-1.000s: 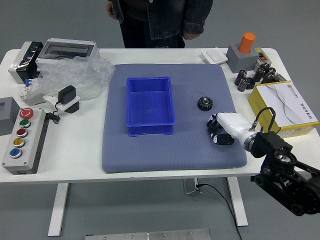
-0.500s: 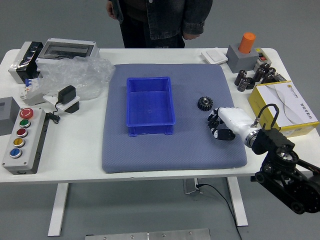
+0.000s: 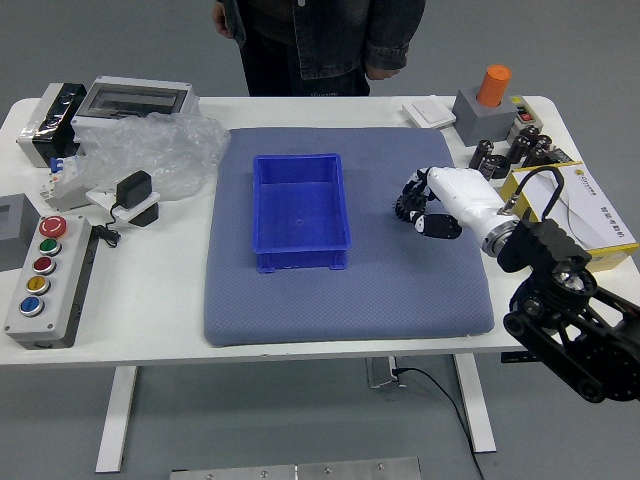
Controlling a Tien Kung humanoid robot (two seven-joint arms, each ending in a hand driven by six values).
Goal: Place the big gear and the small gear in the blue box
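One view, the head view, shows this. The right hand reaches over one dark gear, right of the blue box. I cannot tell if the step is picking up a gear or carrying one to the box. The gear on the mat sits at the hand's far tip, and the hand hides part of it. I cannot tell if the hand is wide or narrow, or if it has a hold of a gear. I also cannot tell if the one on the mat is the big gear or the small one. The left hand is not in view.

Next, I think the hand moves left to the blue box with a gear. Then it should keep it high enough to get over the box's wall, and let it go inside. If the grip is bad, the gear could slip or roll off.

Now the count. I can see one gear, and I cannot tell if there is another in the right hand. There is one blue box, on one gray-blue mat, on one white table. I count one yellow box, one clear plastic bag and one orange knob. One button box has five round buttons. One person stands at the far side, with two hands hanging down, not touching the gear.
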